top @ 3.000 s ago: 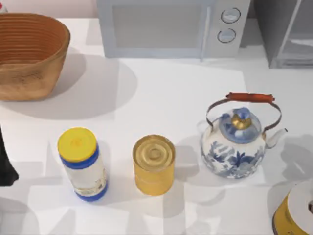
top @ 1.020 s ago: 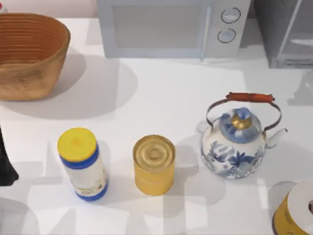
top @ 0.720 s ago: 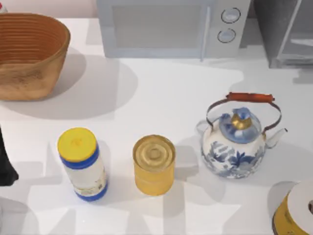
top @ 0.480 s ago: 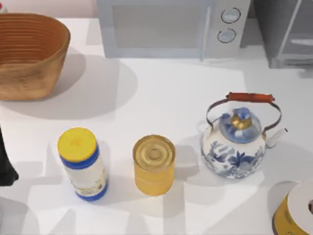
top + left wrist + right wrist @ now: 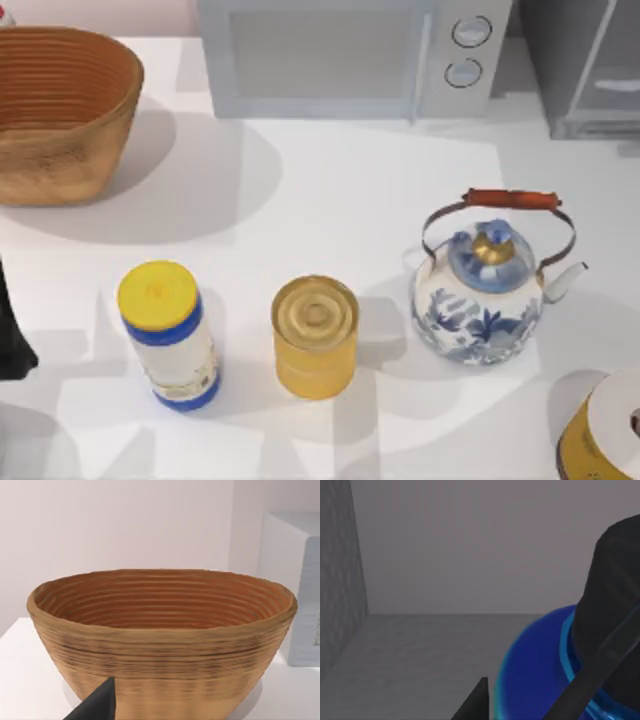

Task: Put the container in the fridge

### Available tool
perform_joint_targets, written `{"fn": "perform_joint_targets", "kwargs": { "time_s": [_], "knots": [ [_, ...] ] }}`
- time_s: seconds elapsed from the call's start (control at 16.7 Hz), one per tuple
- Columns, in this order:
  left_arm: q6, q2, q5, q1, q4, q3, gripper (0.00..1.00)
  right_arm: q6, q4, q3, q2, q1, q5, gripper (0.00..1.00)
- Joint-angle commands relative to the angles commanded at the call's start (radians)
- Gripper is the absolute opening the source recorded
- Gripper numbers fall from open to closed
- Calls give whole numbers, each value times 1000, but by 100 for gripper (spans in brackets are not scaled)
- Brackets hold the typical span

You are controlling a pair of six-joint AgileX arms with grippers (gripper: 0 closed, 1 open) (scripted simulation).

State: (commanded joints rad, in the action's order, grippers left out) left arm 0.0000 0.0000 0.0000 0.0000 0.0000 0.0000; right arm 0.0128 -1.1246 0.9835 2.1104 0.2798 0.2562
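One basket [image 5: 60, 110], one kettle [image 5: 480, 300], two jars [image 5: 168, 335].

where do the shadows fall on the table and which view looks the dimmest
Top view: soft grey shadows lie right of the basket, the yellow can and the teapot, on a bright white table. Left wrist view: evenly lit, faint shadow under the basket. Right wrist view: dimmest, grey walls around a blue object.

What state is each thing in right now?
basket: upright, empty
microwave: door shut
jar: upright, yellow lid on
yellow can: upright, closed
kettle: upright, lid on, handle raised
fridge: cut by frame edge, door state unclear
container: blue, inside a grey-walled compartment
right hand: at the container, in that compartment
left hand: parked at table's left edge
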Motion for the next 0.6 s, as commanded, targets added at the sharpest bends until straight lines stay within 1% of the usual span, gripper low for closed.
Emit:
{"fn": "perform_joint_targets", "kwargs": {
  "time_s": [0.24, 0.6],
  "knots": [
    [0, 0, 0, 0, 0, 0, 100, 1, 7, 20, 7, 14, -23, 1],
    [0, 0, 0, 0, 0, 0, 100, 2, 88, 174, 104, -1, -40, 1]
  ]
}}
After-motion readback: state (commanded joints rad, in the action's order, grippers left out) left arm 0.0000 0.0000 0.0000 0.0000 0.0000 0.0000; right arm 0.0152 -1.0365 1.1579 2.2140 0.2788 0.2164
